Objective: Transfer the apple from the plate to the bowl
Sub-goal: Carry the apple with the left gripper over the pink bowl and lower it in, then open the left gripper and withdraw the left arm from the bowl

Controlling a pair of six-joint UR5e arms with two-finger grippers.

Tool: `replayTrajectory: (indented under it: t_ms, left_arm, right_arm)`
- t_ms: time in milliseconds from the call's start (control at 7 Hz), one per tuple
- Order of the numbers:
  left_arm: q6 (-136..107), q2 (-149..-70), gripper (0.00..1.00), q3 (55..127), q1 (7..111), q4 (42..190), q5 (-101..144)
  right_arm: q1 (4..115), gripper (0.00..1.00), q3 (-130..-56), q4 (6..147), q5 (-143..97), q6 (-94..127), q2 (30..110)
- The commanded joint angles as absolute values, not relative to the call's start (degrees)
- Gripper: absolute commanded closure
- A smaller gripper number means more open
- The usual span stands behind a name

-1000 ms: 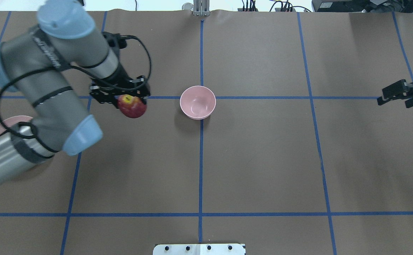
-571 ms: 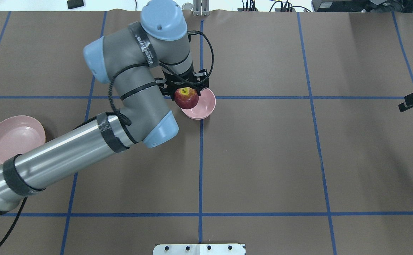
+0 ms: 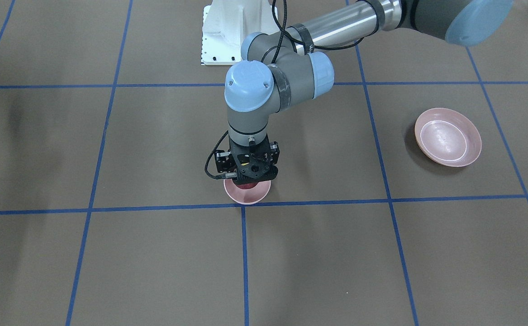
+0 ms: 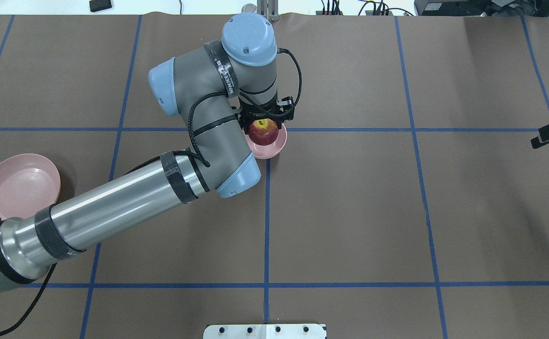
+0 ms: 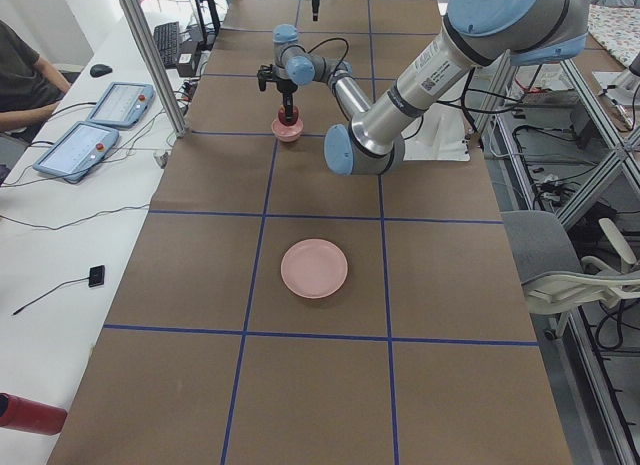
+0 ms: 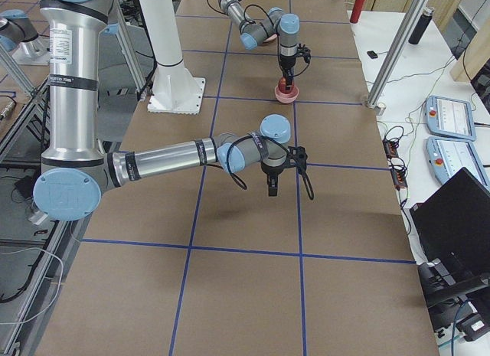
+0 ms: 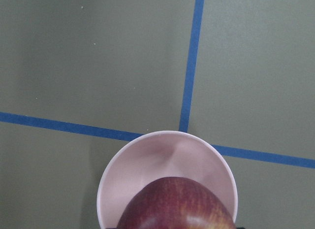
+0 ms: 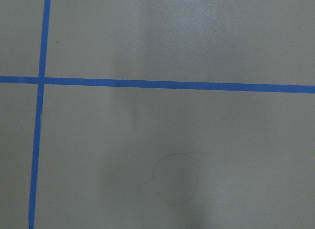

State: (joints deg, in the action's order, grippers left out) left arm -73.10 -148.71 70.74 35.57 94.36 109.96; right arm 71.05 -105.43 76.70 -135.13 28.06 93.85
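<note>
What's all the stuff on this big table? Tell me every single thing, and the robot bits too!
small dark red apple: one, red with a yellow top, held just above the bowl.
small deep pale pink bowl: one, pink, mid-table where two blue lines cross.
wide shallow pale pink plate: one, pink, empty, on the robot's left side of the table.
blue tape lines: several, blue, a grid on the table.
brown paper-covered table: one, brown, under everything.
left claw: one, black, shut on the apple.
right claw: one, black, above bare table on the robot's right; open or shut unclear.
</note>
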Motion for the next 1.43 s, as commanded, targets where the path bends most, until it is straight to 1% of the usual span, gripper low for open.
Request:
replayTrajectory:
  t_ms: [0,143,286,429,571,714,857,1000,1143,1286]
  left_arm:
    - [-72.69,-148.54,0.2,69.26,34.45,96.67,107.67]
    - [-72.51,-148.27,0.14,69.26,34.45,96.68,107.58]
    - [-72.6,-148.27,0.09,69.26,34.45,96.51,107.58]
    - [-72.6,-148.27,0.09,69.69,34.54,95.89,107.49]
    - [-72.25,-147.05,0.05,71.61,34.72,95.71,107.75]
    - [-71.38,-143.82,0.03,76.68,35.41,94.32,108.54]
    - [-65.45,-137.35,0.03,86.73,36.38,89.96,110.29]
    - [-60.26,-128.32,0.03,98.49,37.08,86.95,110.48]
    - [-54.03,-116.31,0.03,109.31,39.61,87.71,110.83]
    - [-44.92,-107.23,0.03,114.3,44.6,87.89,113.53]
  right_arm:
    - [71.02,0.0,-105.21,76.73,-135.0,28.12,93.6]
    - [71.02,0.0,-105.21,76.73,-135.0,28.39,93.43]
    - [70.93,0.0,-105.03,76.73,-135.0,28.48,93.43]
    - [70.93,0.0,-105.12,76.64,-135.0,28.56,93.34]
    - [70.93,0.0,-105.12,76.64,-135.0,28.56,93.25]
    - [70.93,0.0,-105.12,76.73,-135.0,28.56,93.16]
    - [70.93,0.0,-105.12,76.73,-135.0,28.56,93.08]
    - [70.93,0.0,-105.2,76.73,-135.0,28.56,92.55]
    - [70.93,0.0,-105.03,76.82,-135.0,28.56,92.03]
    - [71.54,0.0,-105.03,76.9,-134.91,28.56,91.85]
